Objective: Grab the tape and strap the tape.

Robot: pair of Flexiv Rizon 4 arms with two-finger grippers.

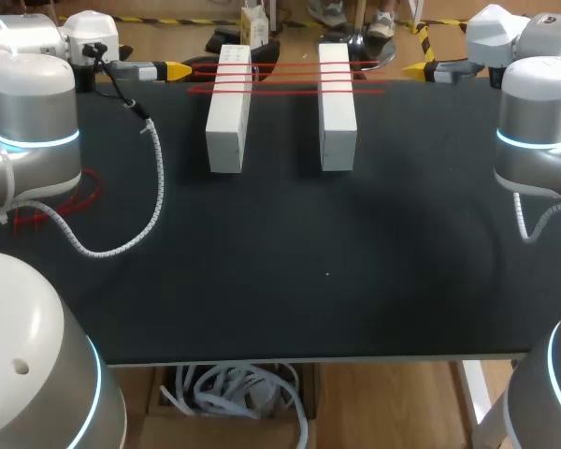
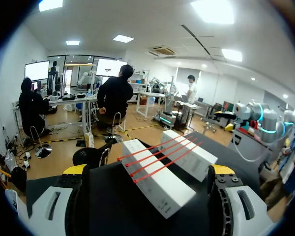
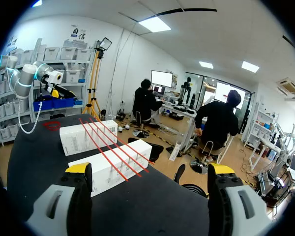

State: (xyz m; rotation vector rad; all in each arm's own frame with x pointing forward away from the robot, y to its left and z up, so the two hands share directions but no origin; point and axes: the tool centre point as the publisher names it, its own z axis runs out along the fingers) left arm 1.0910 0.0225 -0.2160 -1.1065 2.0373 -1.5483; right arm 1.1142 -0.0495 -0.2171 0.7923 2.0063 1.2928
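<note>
Two long white boxes lie side by side on the black table. Four red tape strands stretch across their far ends. My left gripper hovers open just beyond the strands' left ends, and my right gripper hovers open beyond their right ends. In the left wrist view the boxes and the strands lie ahead of the open gripper, nothing touching its fingers. The right wrist view shows the same strands and boxes ahead of that open gripper.
A loose coil of red tape lies at the table's left edge beside my left arm, also seen as the coil past the boxes. A white corrugated cable hangs from the left arm over the table.
</note>
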